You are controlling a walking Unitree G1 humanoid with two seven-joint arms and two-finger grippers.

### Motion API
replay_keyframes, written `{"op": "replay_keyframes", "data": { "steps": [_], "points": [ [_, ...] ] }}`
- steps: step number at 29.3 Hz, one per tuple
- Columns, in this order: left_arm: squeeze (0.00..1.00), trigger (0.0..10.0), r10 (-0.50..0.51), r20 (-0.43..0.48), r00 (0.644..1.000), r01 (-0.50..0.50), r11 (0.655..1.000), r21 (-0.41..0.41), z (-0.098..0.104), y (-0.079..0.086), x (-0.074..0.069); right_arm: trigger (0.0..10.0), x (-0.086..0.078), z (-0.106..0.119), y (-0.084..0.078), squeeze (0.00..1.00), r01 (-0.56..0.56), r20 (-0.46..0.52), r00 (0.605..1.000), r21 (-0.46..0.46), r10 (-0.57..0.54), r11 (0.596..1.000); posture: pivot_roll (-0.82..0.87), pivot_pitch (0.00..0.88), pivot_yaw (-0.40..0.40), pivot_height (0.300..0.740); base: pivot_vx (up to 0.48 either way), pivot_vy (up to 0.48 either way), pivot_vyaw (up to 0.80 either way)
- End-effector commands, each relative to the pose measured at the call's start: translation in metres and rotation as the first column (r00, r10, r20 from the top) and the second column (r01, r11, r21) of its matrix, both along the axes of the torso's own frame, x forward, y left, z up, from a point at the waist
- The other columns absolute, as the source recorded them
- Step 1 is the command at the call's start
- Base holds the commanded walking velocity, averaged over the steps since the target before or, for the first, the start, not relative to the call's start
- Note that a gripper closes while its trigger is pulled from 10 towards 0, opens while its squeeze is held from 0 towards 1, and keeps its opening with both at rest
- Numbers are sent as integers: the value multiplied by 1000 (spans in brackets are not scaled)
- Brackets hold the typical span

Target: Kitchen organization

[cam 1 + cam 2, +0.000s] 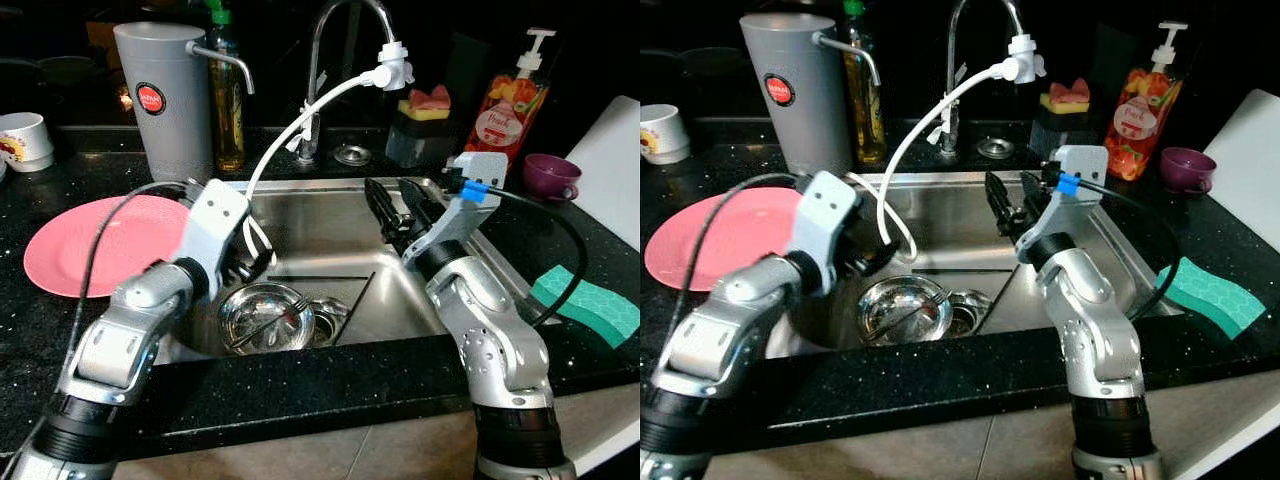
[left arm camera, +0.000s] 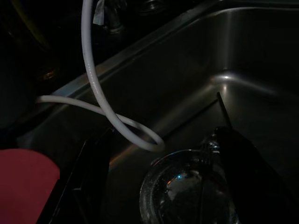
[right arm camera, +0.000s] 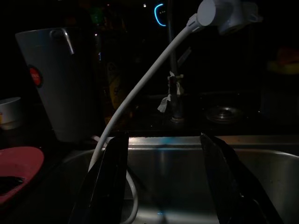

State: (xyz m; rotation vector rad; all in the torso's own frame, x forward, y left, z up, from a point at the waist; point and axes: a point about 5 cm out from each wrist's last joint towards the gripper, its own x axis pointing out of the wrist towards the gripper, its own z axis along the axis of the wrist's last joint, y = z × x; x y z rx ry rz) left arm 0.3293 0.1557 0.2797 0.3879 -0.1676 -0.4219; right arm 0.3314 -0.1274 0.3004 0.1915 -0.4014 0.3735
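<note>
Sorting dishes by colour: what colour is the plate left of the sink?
Pink; the plate shows best in the left eye view.

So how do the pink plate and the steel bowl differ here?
The pink plate is flat, matte and lies bare on the black counter; the steel bowl is deep, shiny, sits down in the sink and holds a fork. Both are round and upright.

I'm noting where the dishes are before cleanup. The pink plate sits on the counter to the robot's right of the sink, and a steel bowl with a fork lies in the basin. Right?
Not quite. The pink plate lies on the counter to the robot's left of the sink, as the left eye view shows. The rest holds: the steel bowl with the fork lies in the basin.
</note>
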Motion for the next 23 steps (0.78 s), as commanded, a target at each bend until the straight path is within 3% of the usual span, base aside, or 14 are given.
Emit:
{"op": "replay_keyframes", "data": {
  "steps": [1,11,23],
  "points": [
    [0,10000,0,-3,1000,0,1000,17,-2,3,-5,10000,0,3,-2,0,-2,15,1000,0,2,1000,87,139,-60,740,0,0,0],
    [0,10000,74,36,997,-78,991,107,1,18,-16,10000,-1,3,0,0,-7,14,1000,1,7,1000,95,166,-51,740,0,0,0],
    [0,10000,107,69,992,-120,971,209,2,31,-18,10000,-3,-4,-2,0,9,-1,1000,8,-9,1000,101,163,-44,740,0,0,0]
  ]
}}
